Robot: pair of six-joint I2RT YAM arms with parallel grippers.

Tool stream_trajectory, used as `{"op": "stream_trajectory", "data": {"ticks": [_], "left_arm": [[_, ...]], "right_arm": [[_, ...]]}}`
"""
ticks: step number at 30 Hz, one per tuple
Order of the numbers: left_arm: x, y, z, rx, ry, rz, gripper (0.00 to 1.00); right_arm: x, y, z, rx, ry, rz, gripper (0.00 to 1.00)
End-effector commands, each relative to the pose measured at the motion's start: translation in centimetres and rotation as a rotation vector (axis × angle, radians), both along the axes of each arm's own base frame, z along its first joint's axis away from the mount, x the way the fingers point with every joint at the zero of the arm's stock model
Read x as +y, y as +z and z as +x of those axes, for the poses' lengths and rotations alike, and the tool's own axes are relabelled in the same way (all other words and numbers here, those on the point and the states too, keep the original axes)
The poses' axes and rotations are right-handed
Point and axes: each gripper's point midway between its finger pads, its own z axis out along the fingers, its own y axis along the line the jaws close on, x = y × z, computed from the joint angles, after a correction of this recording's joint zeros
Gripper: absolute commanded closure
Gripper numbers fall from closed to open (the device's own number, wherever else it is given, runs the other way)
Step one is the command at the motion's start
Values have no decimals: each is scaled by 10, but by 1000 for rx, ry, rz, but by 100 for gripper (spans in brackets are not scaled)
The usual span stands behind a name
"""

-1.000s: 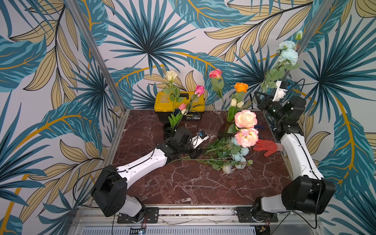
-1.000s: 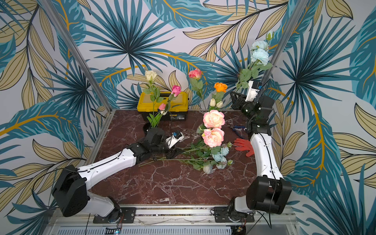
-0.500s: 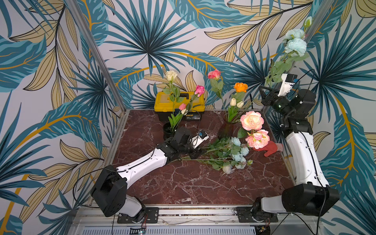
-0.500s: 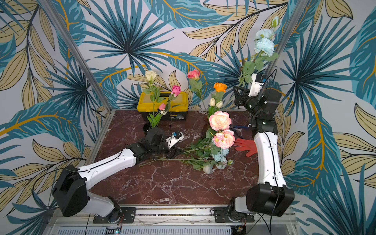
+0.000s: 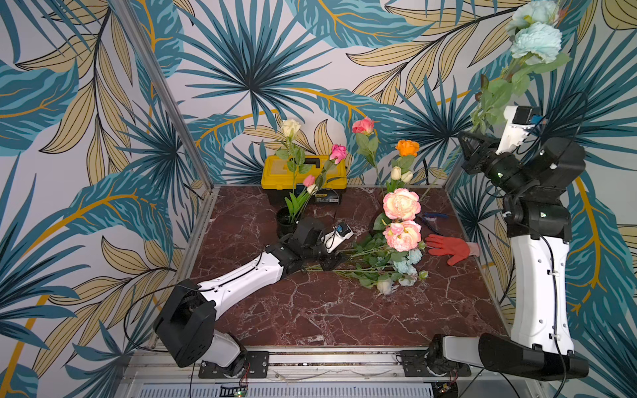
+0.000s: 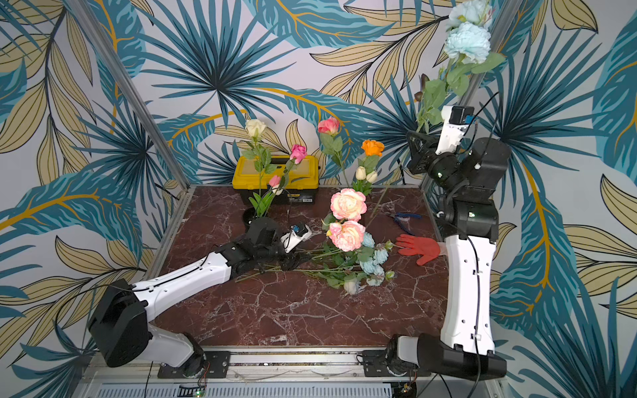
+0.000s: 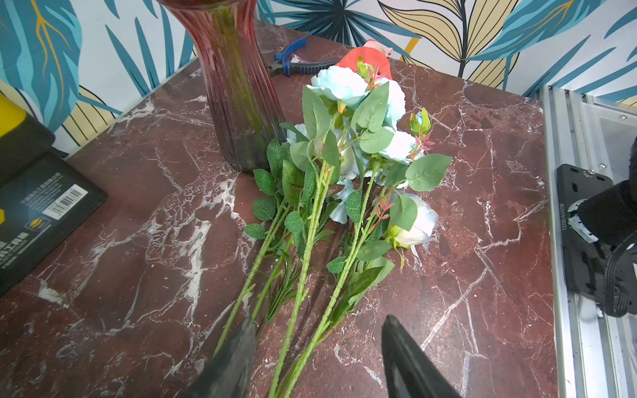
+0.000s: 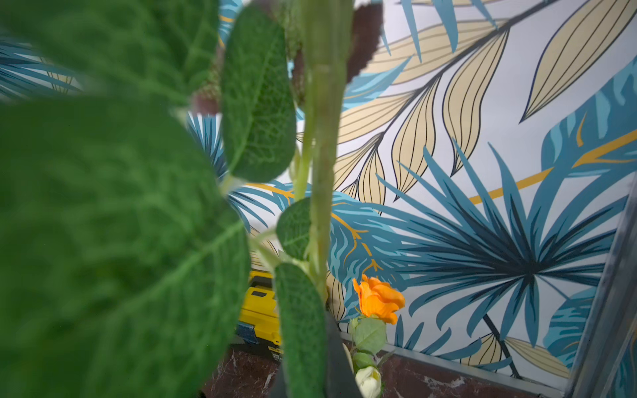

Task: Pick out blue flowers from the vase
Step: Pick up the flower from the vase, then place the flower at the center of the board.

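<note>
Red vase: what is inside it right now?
Peach peonies, an orange rose, a pink rose and white buds rise from the vase. The peonies cover its mouth in both top views.

**Top views (stereo pair):** set high above the front rail, facing down and back across the whole dark red, white-veined marble tabletop to the yellow-and-black plastic toolbox at the rear wall. Distant. Both top views cover nearly the same scene, slightly shifted sideways.

**Left wrist view:** low and close over the tabletop, looking out past the left gripper toward the ribbed red glass vase and the blue-handled pliers. The pliers also show in both top views.

**Right wrist view:** high up, facing the rear wall, very close to a leafy green stem that blurs. It shares the ruffled orange fabric rose and the toolbox with both top views.
</note>
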Motion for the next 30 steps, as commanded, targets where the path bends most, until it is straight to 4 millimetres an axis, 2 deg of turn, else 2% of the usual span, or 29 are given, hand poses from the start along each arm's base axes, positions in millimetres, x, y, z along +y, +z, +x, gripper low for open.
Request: {"op": "stream_trajectory", "data": {"ticks": [1, 4, 7, 10, 14, 17, 23, 30], "left_arm": [[-3, 10, -1, -22, -15, -35, 41], [-4, 12, -1, -21, -17, -43, 41], [-4, 15, -5, -18, -24, -56, 41], [-4, 24, -12, -8, -46, -88, 41], [-12, 46, -28, 7, -97, -170, 40], [-24, 63, -42, 9, -145, -230, 40], [-63, 77, -70, 50, -261, -307, 40], [-88, 84, -73, 94, -316, -395, 40]], "right_arm": [[2, -2, -16, 29, -24, -47, 99], [5, -5, -28, 41, -20, -45, 99], [6, -21, -41, 49, -27, -28, 99], [11, -46, -54, 65, -10, 17, 99], [19, -82, -66, 92, 32, 97, 99], [22, -95, -74, 57, 51, 154, 99], [28, -121, -83, 44, 111, 321, 100], [43, -156, -89, 127, 162, 371, 100]]}}
